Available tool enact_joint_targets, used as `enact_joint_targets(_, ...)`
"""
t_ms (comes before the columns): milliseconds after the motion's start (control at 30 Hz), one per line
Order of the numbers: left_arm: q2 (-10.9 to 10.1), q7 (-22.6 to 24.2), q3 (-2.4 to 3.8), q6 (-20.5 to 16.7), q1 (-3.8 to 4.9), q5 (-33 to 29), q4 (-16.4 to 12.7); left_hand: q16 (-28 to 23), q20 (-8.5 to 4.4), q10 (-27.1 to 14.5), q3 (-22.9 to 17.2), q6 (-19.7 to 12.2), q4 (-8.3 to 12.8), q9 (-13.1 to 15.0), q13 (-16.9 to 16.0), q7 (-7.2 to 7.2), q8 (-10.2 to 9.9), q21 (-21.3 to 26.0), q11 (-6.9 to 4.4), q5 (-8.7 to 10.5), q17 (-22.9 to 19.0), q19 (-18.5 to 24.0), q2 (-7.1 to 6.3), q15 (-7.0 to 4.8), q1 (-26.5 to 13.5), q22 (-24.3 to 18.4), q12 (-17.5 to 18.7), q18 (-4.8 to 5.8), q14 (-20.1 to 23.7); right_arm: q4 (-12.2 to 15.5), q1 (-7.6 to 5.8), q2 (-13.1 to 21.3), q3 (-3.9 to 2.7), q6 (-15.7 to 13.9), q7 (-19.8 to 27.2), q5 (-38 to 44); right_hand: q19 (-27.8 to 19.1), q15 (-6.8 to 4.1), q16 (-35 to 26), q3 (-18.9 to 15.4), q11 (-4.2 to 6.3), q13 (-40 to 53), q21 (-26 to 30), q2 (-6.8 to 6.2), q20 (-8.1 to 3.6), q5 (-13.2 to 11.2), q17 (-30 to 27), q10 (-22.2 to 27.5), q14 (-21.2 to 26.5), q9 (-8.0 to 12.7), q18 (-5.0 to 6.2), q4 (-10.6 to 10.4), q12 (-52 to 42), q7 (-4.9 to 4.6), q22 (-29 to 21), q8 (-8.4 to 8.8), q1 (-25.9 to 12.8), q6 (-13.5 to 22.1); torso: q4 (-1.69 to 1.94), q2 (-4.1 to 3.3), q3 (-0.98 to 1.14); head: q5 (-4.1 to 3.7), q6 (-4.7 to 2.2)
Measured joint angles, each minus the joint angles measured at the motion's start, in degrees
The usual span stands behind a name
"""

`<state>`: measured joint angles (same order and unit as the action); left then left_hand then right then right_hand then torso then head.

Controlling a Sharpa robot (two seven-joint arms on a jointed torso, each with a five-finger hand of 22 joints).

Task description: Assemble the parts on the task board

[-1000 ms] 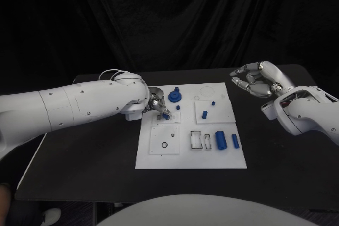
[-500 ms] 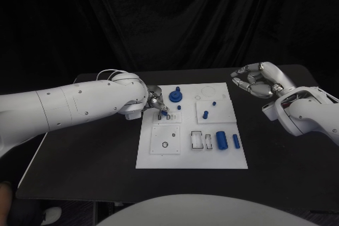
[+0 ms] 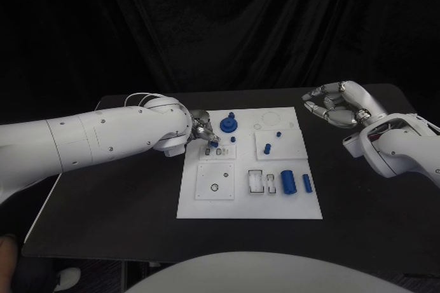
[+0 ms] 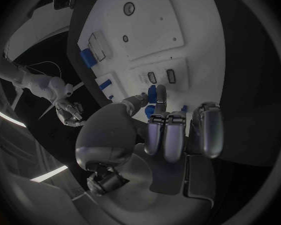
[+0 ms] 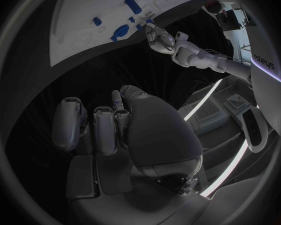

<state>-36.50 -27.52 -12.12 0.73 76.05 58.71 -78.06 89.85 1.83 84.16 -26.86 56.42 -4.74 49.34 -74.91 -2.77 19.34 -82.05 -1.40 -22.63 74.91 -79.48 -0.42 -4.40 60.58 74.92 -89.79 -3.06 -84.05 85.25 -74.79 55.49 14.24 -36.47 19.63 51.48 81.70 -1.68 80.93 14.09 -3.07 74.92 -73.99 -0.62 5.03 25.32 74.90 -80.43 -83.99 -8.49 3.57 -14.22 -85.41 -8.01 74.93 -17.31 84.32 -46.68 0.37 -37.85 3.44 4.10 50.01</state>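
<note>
Blue part (image 4: 152,93) — left hand (image 3: 203,133) pinches

Head view: looking down from above onto the black table (image 3: 110,197), taking in the whole task board (image 3: 247,207)
Left wrist view: sitting close behind the left hand (image 4: 168,130), facing the board
Right wrist view: looking past the right hand (image 5: 109,125), farther off
Shared: all three are showing the board

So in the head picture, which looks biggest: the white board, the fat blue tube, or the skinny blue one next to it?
1. The task board, by far.
2. The fat blue cylinder.
3. The thin blue cylinder beside it, about as long but narrower.
</note>
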Motion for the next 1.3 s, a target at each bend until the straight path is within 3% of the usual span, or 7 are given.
enact_joint_targets(433,-0.6,0.0,-0.02,-4.1,-2.20,0.0,-0.8,0.0,0.22,-0.2,-0.9,0.1,0.6,0.1,0.0,-0.10,0.0,0.0,-0.20,0.22,0.0,-0.2,-0.22,0.00,-0.2,0.0,0.0,0.01,0.0,0.0,0.00,0.1,0.00,0.0,-0.1,0.1,0.0,0.00,0.0,0.2,0.00,0.0,0.0,0.00,0.00,0.2,0.0,0.0,0.0,0.0,0.00,0.2,0.0,0.00,0.0,0.00,0.0,0.0,0.14,0.04,-0.01,-0.35,0.00)
enact_joint_targets(1300,-0.9,0.3,0.12,-5.8,-2.90,0.0,-1.6,0.0,0.22,-0.2,-1.6,0.9,0.9,0.2,0.0,0.11,-0.3,0.3,-0.20,0.52,0.0,-0.2,-0.34,0.01,-0.8,0.0,0.0,0.01,0.0,-0.1,0.01,0.1,0.00,0.1,-0.3,0.4,0.0,0.00,0.0,0.3,0.00,0.0,0.2,-0.21,0.00,0.6,0.0,0.0,0.0,0.1,0.00,0.3,0.0,0.00,0.0,0.00,0.2,0.0,0.11,0.08,-0.06,-0.13,0.01)
